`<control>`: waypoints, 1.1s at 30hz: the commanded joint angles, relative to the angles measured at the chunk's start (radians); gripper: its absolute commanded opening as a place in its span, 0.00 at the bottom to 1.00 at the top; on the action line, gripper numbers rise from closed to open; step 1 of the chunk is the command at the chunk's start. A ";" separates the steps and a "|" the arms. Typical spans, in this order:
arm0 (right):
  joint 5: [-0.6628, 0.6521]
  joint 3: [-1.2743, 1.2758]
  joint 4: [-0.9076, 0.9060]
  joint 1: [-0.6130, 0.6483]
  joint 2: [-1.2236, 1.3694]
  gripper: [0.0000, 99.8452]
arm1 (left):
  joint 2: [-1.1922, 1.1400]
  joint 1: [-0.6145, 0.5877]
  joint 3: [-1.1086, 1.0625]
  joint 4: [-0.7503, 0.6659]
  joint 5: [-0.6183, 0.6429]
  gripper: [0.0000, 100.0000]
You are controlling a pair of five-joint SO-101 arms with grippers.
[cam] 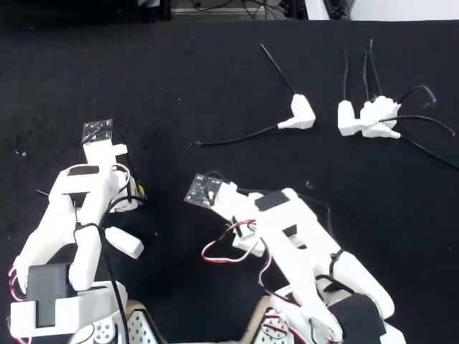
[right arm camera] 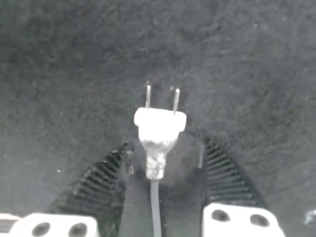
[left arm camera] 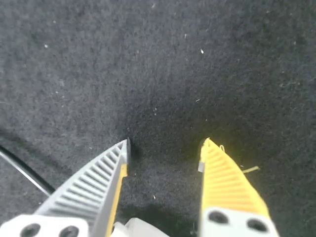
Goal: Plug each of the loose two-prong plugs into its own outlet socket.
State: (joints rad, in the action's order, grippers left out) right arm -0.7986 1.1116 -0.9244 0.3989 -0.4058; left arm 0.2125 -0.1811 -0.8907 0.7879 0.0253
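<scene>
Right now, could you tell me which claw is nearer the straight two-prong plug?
Right. The right claw has the plug lying between its open jaws; the left claw is open over bare black table.

The high camera is looking steeply down over the whole table [cam: 179, 72]. Both wrist cameras are facing that same table up close, past the left end effector [left arm camera: 166, 143] and right end effector [right arm camera: 164, 143].

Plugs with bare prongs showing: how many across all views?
1. The two-prong plug lies on the mat inside the open right end effector. The white piece and cluster at the mat's far side may hide more.
</scene>
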 commanded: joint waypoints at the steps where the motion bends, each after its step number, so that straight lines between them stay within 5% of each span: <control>1: -0.037 -0.028 0.018 -0.041 0.002 0.19 | 0.000 0.004 -0.002 -0.006 0.002 0.23; 18: 0.041 0.022 0.118 -0.008 -0.004 0.19 | 0.000 0.004 -0.002 -0.006 0.002 0.23; 23: 0.041 0.024 0.118 -0.009 -0.004 0.01 | 0.000 0.004 -0.002 -0.005 0.002 0.23; 33: 0.049 -0.018 0.077 -0.009 -0.134 0.01 | 0.000 0.004 -0.002 -0.008 0.002 0.23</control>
State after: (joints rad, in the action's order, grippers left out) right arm -0.7618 1.1393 -0.8247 0.3698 -0.4565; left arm 0.2125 -0.1811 -0.8907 0.7879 0.0253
